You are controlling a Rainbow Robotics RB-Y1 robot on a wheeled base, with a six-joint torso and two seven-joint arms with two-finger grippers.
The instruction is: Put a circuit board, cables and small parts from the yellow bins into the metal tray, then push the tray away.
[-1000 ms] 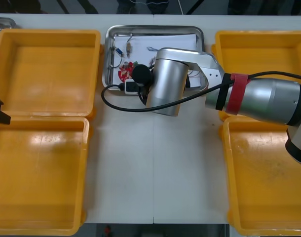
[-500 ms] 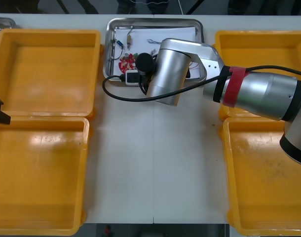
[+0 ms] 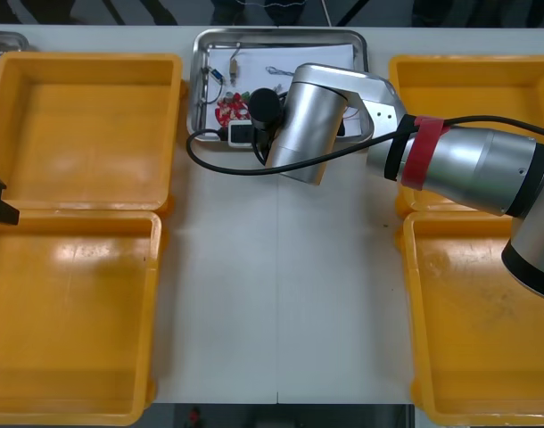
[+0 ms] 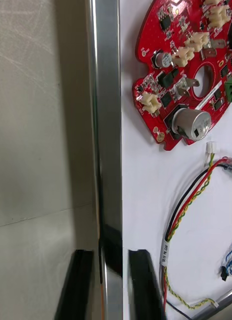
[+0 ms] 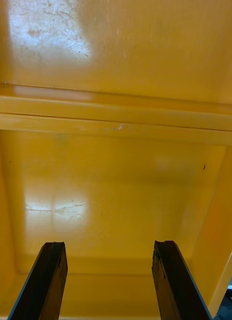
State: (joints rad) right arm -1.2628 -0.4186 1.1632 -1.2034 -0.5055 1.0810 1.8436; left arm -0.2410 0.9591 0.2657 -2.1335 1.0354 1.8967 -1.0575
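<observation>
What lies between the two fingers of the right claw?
The metal tray's rim, in the right wrist view: the right claw is opening around it. The left claw hangs open over a yellow bin.

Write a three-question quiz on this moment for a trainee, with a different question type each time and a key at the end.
1. True or false: the right gripper has one finger on each side of the metal tray rim.
2. Which of these lies in the tray near the circuit board? A: a red and yellow cable. B: a screwdriver. C: a green bottle.
3. Short answer: the left gripper hangs over a yellow bin. Are its fingers open or shut?

Key: 1 true; 2 A; 3 open.
</observation>
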